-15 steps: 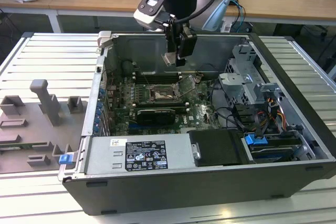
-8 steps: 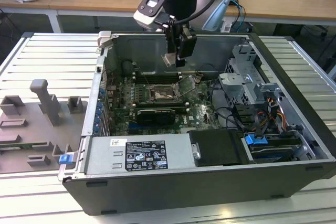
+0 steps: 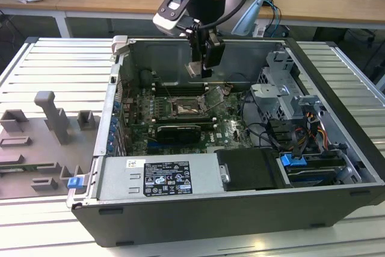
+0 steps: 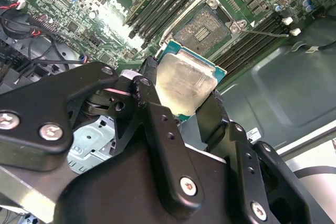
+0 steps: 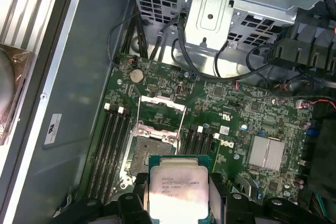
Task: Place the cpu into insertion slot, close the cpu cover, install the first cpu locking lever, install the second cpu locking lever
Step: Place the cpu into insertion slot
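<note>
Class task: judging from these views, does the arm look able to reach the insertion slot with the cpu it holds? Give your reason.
Probably yes. The gripper, shut on the cpu, hangs over the open case; the slot lies bare below with its cover tilted up, nothing between them.

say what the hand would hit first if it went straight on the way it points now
The hand, shut on the cpu, points down into the case. Straight on, the cpu would probably reach the open insertion slot or the board beside it first; the way there looks free, though depth is unclear.
</note>
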{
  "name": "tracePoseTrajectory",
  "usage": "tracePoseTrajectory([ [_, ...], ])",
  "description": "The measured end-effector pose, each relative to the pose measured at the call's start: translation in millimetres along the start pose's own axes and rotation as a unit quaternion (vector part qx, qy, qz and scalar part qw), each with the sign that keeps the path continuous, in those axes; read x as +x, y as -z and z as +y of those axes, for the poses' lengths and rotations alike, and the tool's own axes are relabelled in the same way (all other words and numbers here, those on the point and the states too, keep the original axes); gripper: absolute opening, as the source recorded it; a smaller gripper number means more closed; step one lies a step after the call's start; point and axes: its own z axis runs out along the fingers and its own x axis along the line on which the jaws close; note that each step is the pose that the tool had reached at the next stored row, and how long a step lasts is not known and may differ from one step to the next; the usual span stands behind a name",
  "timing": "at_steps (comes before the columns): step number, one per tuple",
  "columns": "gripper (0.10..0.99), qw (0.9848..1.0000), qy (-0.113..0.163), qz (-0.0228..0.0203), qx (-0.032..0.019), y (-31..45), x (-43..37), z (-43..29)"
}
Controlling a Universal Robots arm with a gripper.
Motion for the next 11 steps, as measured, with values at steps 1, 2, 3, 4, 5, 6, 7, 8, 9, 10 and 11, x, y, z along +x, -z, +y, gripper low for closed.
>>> tracePoseTrajectory([
  [1, 0.541, 1.0000, 0.000, 0.0000, 0.0000, -0.2, 0.0, 0.0],
  [2, 0.541, 1.0000, -0.001, -0.0001, 0.0000, -0.5, 0.0, -0.1],
  [3, 0.541, 1.0000, -0.001, -0.0001, 0.0000, -0.9, 0.0, -0.1],
  [4, 0.541, 1.0000, -0.001, -0.0001, 0.0000, -1.1, 0.0, -0.1],
  [5, 0.541, 1.0000, -0.002, -0.0001, 0.0000, -1.3, 0.0, -0.1],
  [6, 0.541, 1.0000, -0.002, -0.0002, 0.0000, -1.5, 0.0, -0.1],
  [7, 0.541, 1.0000, -0.002, -0.0002, -0.0001, -1.7, 0.0, -0.2],
  [8, 0.541, 1.0000, -0.003, -0.0002, -0.0001, -2.4, 0.0, -0.2],
  [9, 0.541, 1.0000, -0.003, -0.0003, -0.0001, -2.8, 0.0, -0.2],
  [10, 0.541, 1.0000, -0.003, -0.0003, -0.0001, -3.2, -0.1, -0.3],
  [11, 0.541, 1.0000, -0.004, -0.0003, -0.0001, -3.5, -0.1, -0.3],
])
